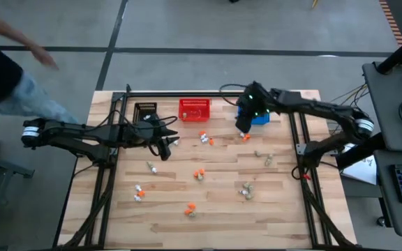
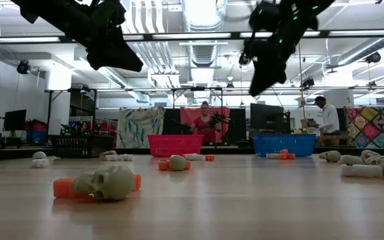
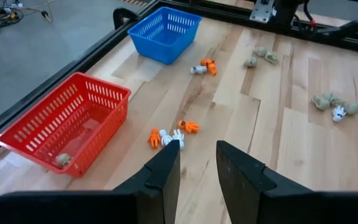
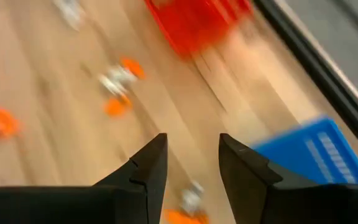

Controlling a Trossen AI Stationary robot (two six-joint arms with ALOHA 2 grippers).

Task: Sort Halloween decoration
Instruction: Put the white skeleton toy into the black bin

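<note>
Halloween decoration (image 1: 198,173) bits are scattered all over the bench (image 1: 215,223): little orange, white and beige-grey trinkets in loose clumps, none of them in either arm's fingers right now. Three mesh baskets sit along the far edge, a black basket (image 1: 145,110), a red basket (image 1: 194,109) and a blue basket (image 1: 259,117), presumably one per colour so the sorting just means dropping stuff in; the red one already has a small beige piece in it. The right gripper (image 4: 191,168) is up off the bench next to the blue basket, fingers parted with nothing between them, and a white-and-orange cluster (image 4: 188,202) lies on the wood right below the tips, so I'd guess that's the next grab. The left gripper (image 3: 197,163) hovers in front of the black and red baskets, fingers apart and empty, with a small orange-and-white group (image 3: 166,135) just ahead of the fingertips, not touching.
</note>
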